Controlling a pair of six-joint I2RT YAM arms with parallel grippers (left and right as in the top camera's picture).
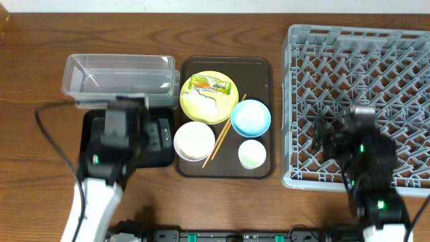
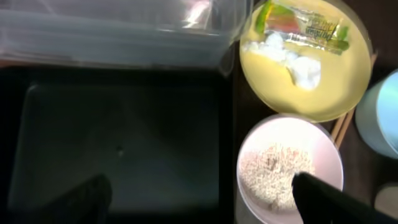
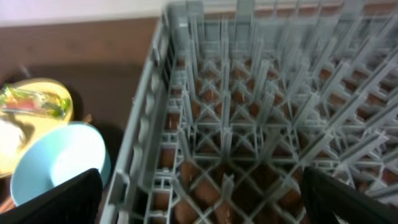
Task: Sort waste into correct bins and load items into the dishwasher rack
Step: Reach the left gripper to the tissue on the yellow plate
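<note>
A yellow plate (image 1: 209, 106) holds the green-and-orange wrapper (image 1: 210, 84) and crumpled white paper (image 2: 292, 59). The white bowl (image 1: 194, 141) holds rice scraps (image 2: 277, 171). The light blue bowl (image 1: 250, 117), the pale green cup (image 1: 252, 154) and the chopsticks (image 1: 225, 131) lie beside them. The clear tub (image 1: 117, 77) stands behind the black tray (image 1: 160, 138). My left gripper (image 2: 205, 199) is open and empty above the black tray, its right finger over the white bowl's edge. My right gripper (image 3: 202, 199) is open and empty above the grey rack's (image 1: 356, 101) front left part.
The dishes all stand on a dark brown serving tray (image 1: 259, 67) between the bins and the rack. The rack's left wall (image 3: 146, 124) rises next to the blue bowl (image 3: 56, 165). My left arm (image 1: 111, 151) covers much of the black tray.
</note>
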